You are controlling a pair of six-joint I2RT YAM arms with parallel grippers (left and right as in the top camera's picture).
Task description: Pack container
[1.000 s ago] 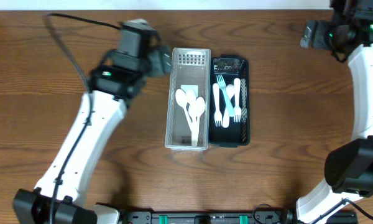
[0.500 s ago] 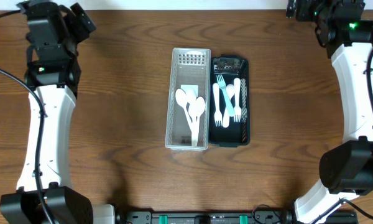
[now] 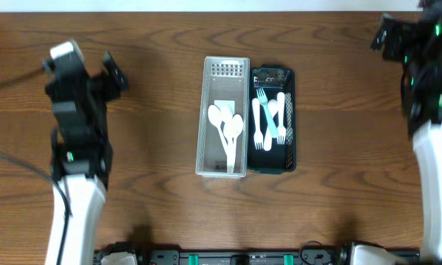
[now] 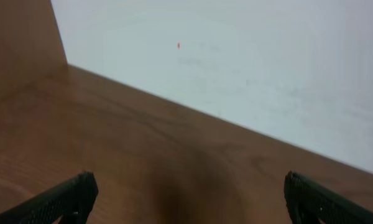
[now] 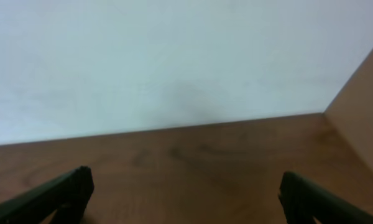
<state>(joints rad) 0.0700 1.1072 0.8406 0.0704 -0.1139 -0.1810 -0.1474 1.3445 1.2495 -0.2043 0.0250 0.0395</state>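
Observation:
Two long containers stand side by side mid-table. The clear container (image 3: 226, 70) holds white spoons (image 3: 227, 129). The black container (image 3: 290, 140) holds white forks (image 3: 280, 118) and a teal one (image 3: 266, 118). My left gripper (image 3: 112, 75) is far to the left of them, open and empty. My right gripper (image 3: 381, 37) is at the back right, also open and empty. Each wrist view shows only bare wood and a pale wall between the wide-set jaws of the left gripper (image 4: 189, 190) and the right gripper (image 5: 186, 183). Neither container shows in the wrist views.
The brown wooden table (image 3: 155, 199) spreads all round the containers. A pale wall (image 4: 248, 62) rises behind its back edge. A wooden side panel (image 5: 363, 93) stands at the right end, and another panel (image 4: 18, 37) at the left.
The left arm has swung away from the clear container to the far left, then drawn back toward the front. The right arm has shifted at the back right. Both grippers stayed open.

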